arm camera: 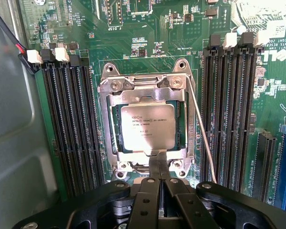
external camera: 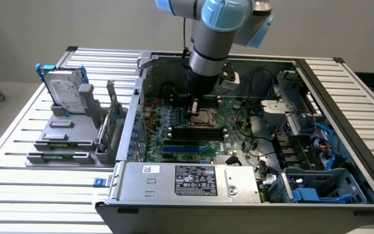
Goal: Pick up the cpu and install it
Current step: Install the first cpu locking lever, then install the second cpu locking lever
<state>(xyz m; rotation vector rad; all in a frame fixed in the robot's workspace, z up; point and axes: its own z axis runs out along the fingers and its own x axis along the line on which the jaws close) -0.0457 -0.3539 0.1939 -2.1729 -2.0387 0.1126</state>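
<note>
1. The cpu (arm camera: 148, 127), a flat square chip with a pale silvery top and small dark print, lies inside the square metal-framed socket (arm camera: 110, 125) on the green motherboard (arm camera: 152, 33).
2. The gripper (arm camera: 160, 164) hangs just over the edge of the socket frame nearest the wrist camera; its two black fingers are pressed together to a narrow tip.
3. That tip sits right at the near edge of the chip. From the wrist view I cannot tell whether it touches the chip or the frame, and nothing is clamped between the fingers.
4. The chip looks level in its seat, with the frame around all four sides.
5. A thin silver lever (arm camera: 203, 138) runs along one side of the socket, slanting away from the frame toward the gripper end.
6. Banks of black memory slots (arm camera: 71, 124) flank the socket on both sides.
7. In the exterior view, the arm (external camera: 213, 39) reaches straight down into the open computer case (external camera: 194, 183), with the gripper (external camera: 194, 111) over the socket (external camera: 203, 116) near the middle of the board.
8. Outside the case, toward the exterior view's left, a silver hard drive (external camera: 62, 90) in a blue frame stands upright on the slatted table (external camera: 18, 195), well apart from the gripper.
</note>
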